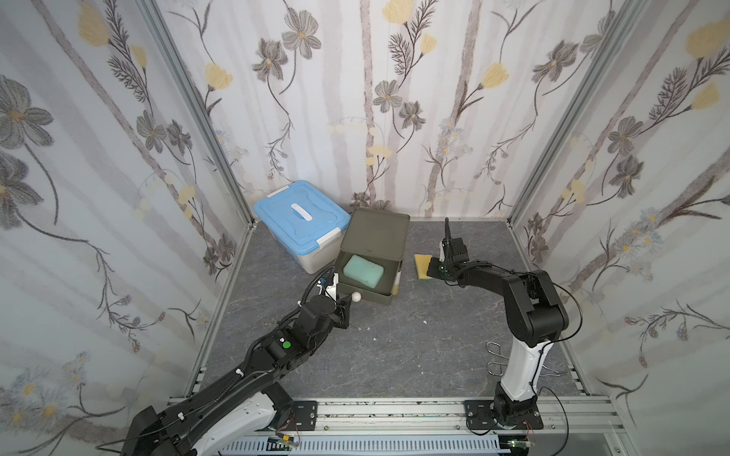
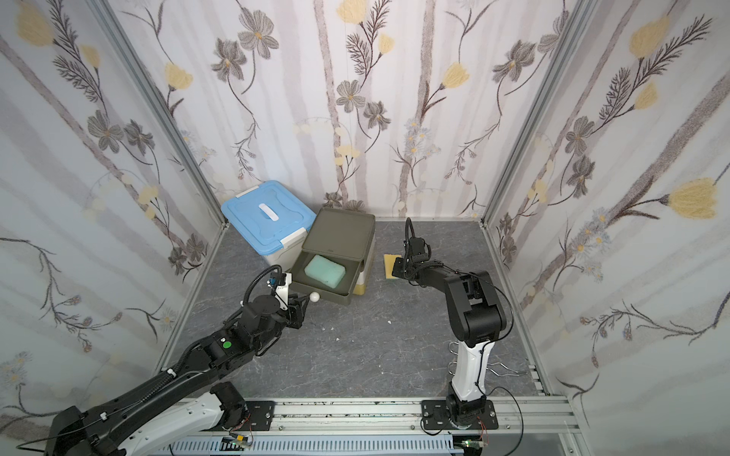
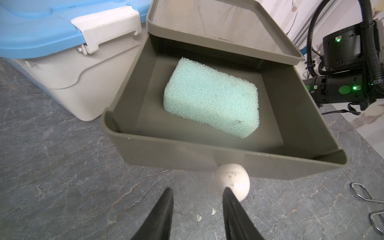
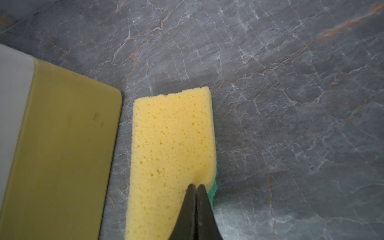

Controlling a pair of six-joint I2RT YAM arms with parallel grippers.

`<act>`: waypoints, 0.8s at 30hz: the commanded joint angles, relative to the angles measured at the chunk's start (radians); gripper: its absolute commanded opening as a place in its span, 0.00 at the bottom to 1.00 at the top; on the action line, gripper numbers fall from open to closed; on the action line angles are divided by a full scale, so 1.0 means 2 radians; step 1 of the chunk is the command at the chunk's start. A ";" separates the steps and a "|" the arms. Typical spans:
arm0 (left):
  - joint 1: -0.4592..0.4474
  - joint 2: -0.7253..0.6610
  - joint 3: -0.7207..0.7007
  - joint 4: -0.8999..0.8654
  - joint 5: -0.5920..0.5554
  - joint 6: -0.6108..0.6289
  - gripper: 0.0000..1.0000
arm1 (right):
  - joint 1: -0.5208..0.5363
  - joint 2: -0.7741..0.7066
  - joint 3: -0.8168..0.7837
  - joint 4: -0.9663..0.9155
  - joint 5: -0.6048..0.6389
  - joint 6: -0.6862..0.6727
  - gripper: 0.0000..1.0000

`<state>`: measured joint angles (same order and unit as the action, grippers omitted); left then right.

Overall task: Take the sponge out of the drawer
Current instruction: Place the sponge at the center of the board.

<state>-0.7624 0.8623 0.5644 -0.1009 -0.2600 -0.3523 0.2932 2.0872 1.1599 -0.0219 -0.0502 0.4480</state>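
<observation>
- Blue-lidded storage box (image 1: 302,215) sits far left at the back of the grey marble table (image 1: 395,347), just beside the olive cabinet (image 1: 377,233).
- Left gripper (image 3: 197,190) hovers low in front of the drawer with its jaws parted and nothing between them. 1 finger (image 3: 232,207) overlaps the white knob (image 3: 231,180) in the left wrist view; can't tell if they touch.
- Drawer (image 3: 207,158) is the cabinet's upper one, pulled well out, knob on its front wall.
- Sponge (image 3: 212,97), mint green, lies flat inside the drawer, skewed to the walls, untouched by either arm. Visible in both top views.
- Yellow sponge (image 4: 172,141) with a green scouring layer lies on the table just right of the cabinet, with a small gap between them.
- Right gripper (image 4: 195,187) is closed, its 2 fingers pressed together, tips on the yellow sponge's top face near 1 end. It clamps nothing.
- Wire rack (image 1: 495,357) lies on the table by the right arm's base, partly hidden.
</observation>
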 commanded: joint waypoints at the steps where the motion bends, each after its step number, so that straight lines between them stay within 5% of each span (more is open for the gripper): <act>1: 0.001 0.001 -0.001 0.012 -0.001 -0.004 0.42 | 0.001 0.004 0.001 0.007 0.009 0.002 0.01; 24: 0.001 -0.025 -0.007 0.011 0.001 -0.004 0.43 | 0.005 0.008 -0.003 -0.001 0.025 0.007 0.25</act>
<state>-0.7624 0.8158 0.5503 -0.1009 -0.2596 -0.3595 0.3027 2.1029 1.1568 -0.0277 -0.0235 0.4522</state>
